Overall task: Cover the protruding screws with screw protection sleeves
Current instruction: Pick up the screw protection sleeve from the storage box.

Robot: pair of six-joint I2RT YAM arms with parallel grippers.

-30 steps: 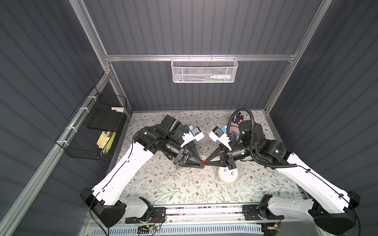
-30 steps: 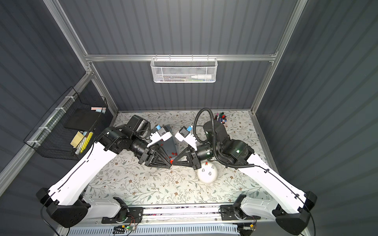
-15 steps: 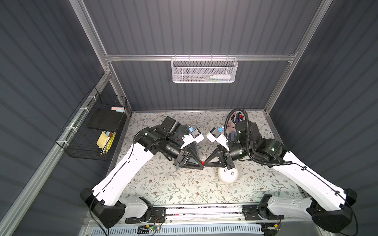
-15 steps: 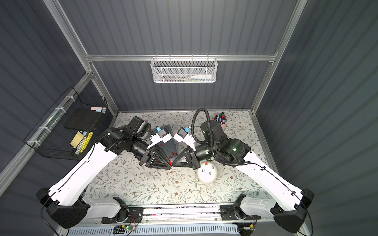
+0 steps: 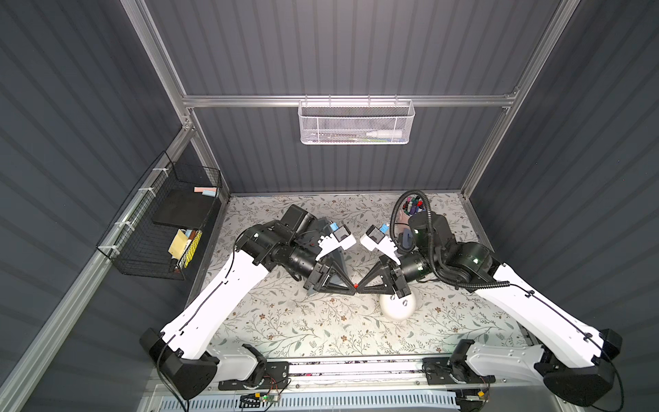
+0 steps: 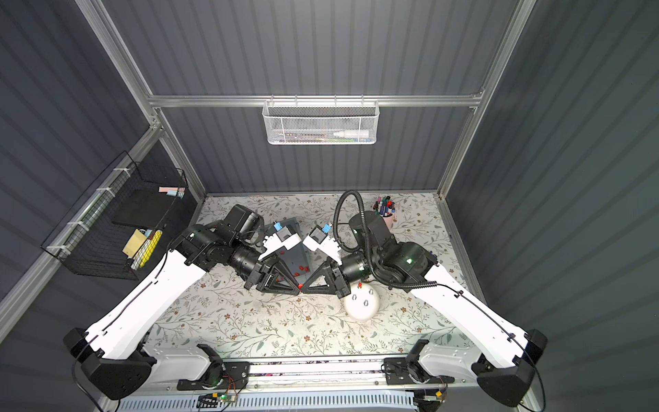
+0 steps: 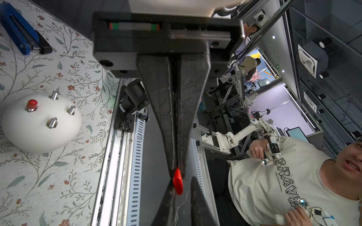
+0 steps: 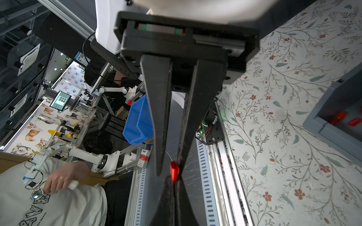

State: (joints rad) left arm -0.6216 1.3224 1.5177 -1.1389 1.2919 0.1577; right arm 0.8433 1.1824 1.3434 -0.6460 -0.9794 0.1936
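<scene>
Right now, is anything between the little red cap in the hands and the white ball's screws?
Only the right hand, whose body hangs at the white dome's edge. Nothing else visible lies between the red sleeve and the three bare screws.

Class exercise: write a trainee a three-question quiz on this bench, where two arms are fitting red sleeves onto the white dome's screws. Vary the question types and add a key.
1. Count: how many protruding screws on the white dome already wear a red cap?
2. True or false: the grey bin is empty.
3. Choose: the red sleeve in play is A) lying in the bin, B) between the tips of the left gripper and right gripper, C) on the dome.
Key: 1) One, the capped screw; three are bare. 2) False: red sleeves lie inside. 3) B.
</scene>
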